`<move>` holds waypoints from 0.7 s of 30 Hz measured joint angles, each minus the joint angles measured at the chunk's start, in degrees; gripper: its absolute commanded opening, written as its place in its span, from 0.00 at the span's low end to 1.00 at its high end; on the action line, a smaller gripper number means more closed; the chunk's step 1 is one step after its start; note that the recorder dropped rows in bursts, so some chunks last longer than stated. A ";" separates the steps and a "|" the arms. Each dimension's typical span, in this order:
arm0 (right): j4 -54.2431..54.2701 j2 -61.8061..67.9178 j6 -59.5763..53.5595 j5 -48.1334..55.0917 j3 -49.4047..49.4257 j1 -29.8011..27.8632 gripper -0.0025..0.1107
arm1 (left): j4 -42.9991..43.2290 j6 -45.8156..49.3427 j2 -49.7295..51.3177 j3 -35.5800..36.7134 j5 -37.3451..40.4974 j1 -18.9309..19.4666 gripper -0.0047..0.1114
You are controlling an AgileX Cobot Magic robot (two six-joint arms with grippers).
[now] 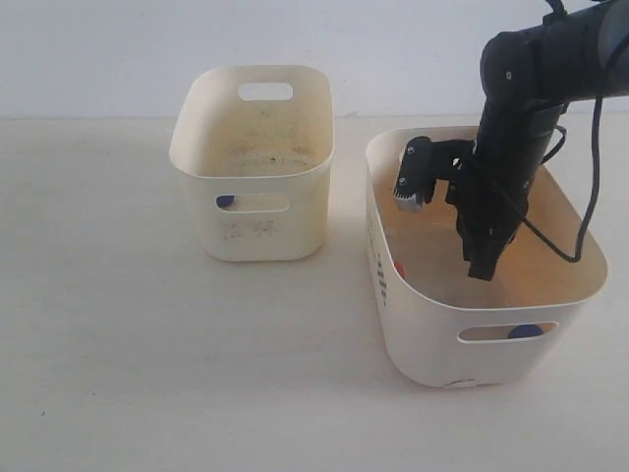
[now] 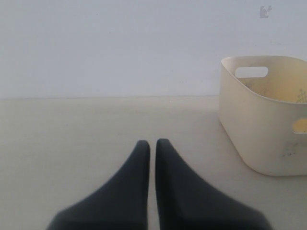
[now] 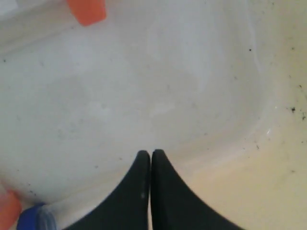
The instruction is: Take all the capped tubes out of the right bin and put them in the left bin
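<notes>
Jaws together, empty, on right gripper (image 3: 151,154) inside right bin (image 1: 432,329); left gripper (image 2: 152,142) likewise, over table (image 2: 67,124).

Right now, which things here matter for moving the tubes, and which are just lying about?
Job: larger bin, smaller bin, red-capped tube, blue-capped tube, right tool.
Just there: table, wall, left tool.

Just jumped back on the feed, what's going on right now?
The right gripper is down inside the right bin, shut with nothing between its fingers. Tubes lie there untaken: an orange-red cap and a blue cap show near it. A second blue cap shows through the left bin slot. The left gripper is shut above the table.
</notes>
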 measured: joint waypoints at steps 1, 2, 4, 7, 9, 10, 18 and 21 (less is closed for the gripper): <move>0.99 0.00 -0.02 -0.10 0.00 0.00 0.07 | 0.00 0.00 0.00 0.00 0.00 0.00 0.08; 2.28 0.00 -0.67 0.01 0.00 0.00 0.13 | 0.00 0.00 0.00 0.00 0.00 0.00 0.08; 5.47 0.00 -2.89 1.09 0.00 0.00 0.25 | 0.00 0.00 0.00 0.00 0.00 0.00 0.08; 9.12 0.00 -6.07 2.59 0.00 0.00 0.46 | 0.00 0.00 0.00 0.00 0.00 0.00 0.08; 10.34 0.00 -6.87 2.58 0.00 0.00 0.52 | 0.00 0.00 0.00 0.00 0.00 0.00 0.08; 10.73 0.11 -7.09 2.69 0.00 0.00 0.52 | 0.00 0.00 0.00 0.00 0.00 0.00 0.08; 16.27 0.85 -8.75 3.17 2.34 -0.11 0.57 | 0.00 0.00 0.00 0.00 0.00 0.00 0.08; 19.13 0.85 -8.87 3.26 2.57 -0.21 0.63 | 0.00 0.00 0.00 0.00 0.00 0.00 0.08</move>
